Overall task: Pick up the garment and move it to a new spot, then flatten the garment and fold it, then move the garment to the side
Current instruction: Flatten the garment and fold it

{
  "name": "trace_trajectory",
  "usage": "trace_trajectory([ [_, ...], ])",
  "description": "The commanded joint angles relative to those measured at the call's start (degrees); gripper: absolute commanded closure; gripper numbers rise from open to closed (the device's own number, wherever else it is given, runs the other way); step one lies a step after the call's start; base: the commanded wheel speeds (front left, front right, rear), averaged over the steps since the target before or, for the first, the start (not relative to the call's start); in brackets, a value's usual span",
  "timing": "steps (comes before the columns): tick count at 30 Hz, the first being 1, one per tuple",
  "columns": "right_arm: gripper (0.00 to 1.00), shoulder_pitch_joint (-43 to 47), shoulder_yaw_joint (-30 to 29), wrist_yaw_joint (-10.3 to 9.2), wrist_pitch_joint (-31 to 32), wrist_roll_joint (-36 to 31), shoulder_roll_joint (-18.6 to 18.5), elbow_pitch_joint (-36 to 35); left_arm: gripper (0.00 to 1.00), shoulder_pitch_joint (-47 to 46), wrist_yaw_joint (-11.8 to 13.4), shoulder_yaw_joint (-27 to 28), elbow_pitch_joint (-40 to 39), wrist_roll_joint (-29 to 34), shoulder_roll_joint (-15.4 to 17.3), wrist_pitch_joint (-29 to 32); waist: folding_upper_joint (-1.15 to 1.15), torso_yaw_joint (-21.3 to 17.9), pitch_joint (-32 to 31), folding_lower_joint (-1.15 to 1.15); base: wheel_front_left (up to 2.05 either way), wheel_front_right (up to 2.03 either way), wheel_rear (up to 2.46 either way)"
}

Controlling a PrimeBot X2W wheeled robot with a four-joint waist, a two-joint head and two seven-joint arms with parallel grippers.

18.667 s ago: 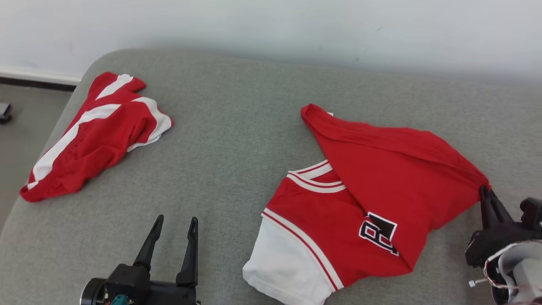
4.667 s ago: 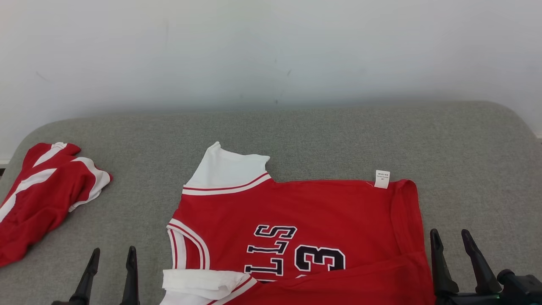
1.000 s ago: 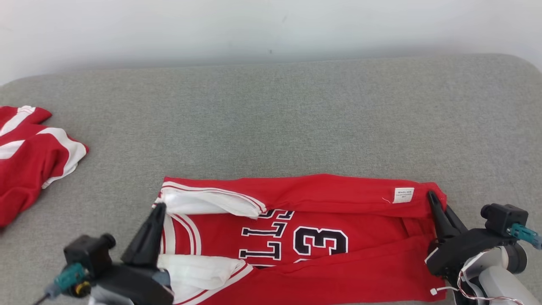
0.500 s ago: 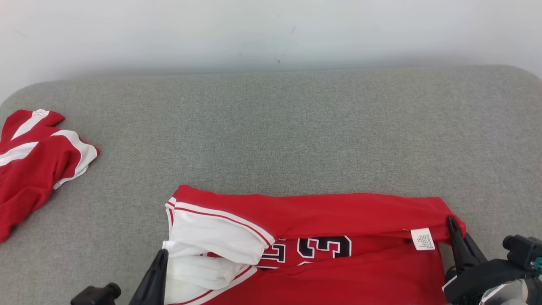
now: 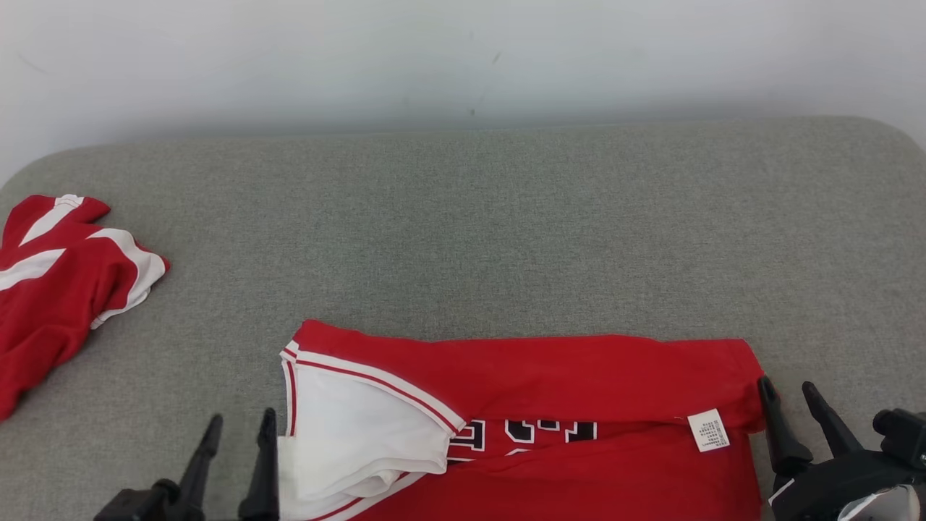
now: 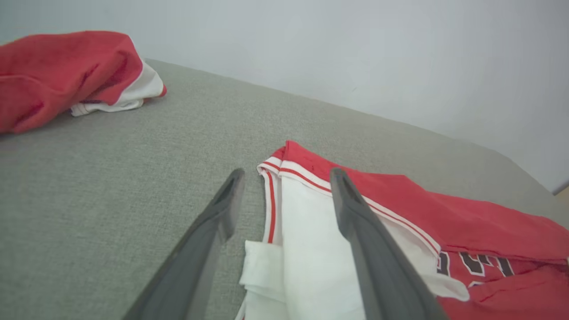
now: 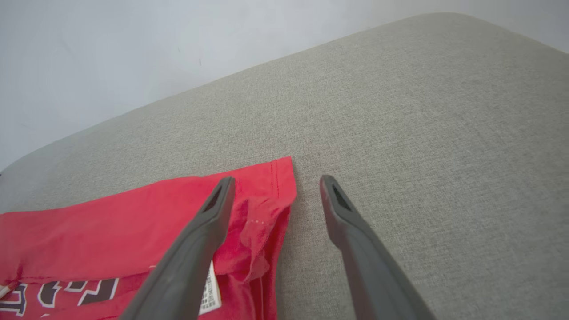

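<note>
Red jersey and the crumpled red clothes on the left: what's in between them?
Nothing but grey cushion. The head view shows that bare stretch between the red jersey and the crumpled red-and-white garment.

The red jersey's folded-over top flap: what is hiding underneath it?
Under the flap of the jersey, a thin strip of black-and-white lettering peeks out, next to a white sleeve. The rest of the lettering is covered by red cloth and cannot be read.

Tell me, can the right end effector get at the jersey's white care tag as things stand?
Probably yes. The right end effector stands open beside the hem edge of the jersey, and the care tag lies exposed on the fabric just to its left, with nothing between them.
</note>
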Motion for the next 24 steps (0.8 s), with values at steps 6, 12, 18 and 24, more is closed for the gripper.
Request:
trace_trajectory([
  [6, 0.00, -1.0, -0.7, -0.16, 3.1, -1.8, -0.3, 0.9, 0.00, 1.3, -0.3, 8.8, -3.3, 9.2, -4.0, -0.2, 0.00, 0.2, -0.3, 0.00, 0.00, 0.00, 0.00],
  [12, 0.00, -3.2, -0.3, -0.16, 6.2, -3.5, 1.3, 5.7, 0.00, 1.2, -1.8, 13.3, -4.1, 18.9, -6.9, -0.2, 0.00, 0.9, -0.6, 0.00, 0.00, 0.00, 0.00],
  [18, 0.00, -5.0, 1.0, -0.16, 7.8, -4.4, 3.1, 11.7, 0.00, 1.7, -4.2, 17.1, -2.9, 22.5, -9.7, -0.2, 0.00, 1.2, -0.8, 0.00, 0.00, 0.00, 0.00],
  [24, 0.94, -5.3, 2.9, -0.16, 8.3, -4.0, 4.5, 16.4, 0.00, 2.0, -5.9, 18.6, -1.9, 24.8, -11.4, -0.2, 0.00, 1.8, -1.1, 0.00, 0.00, 0.00, 0.00],
])
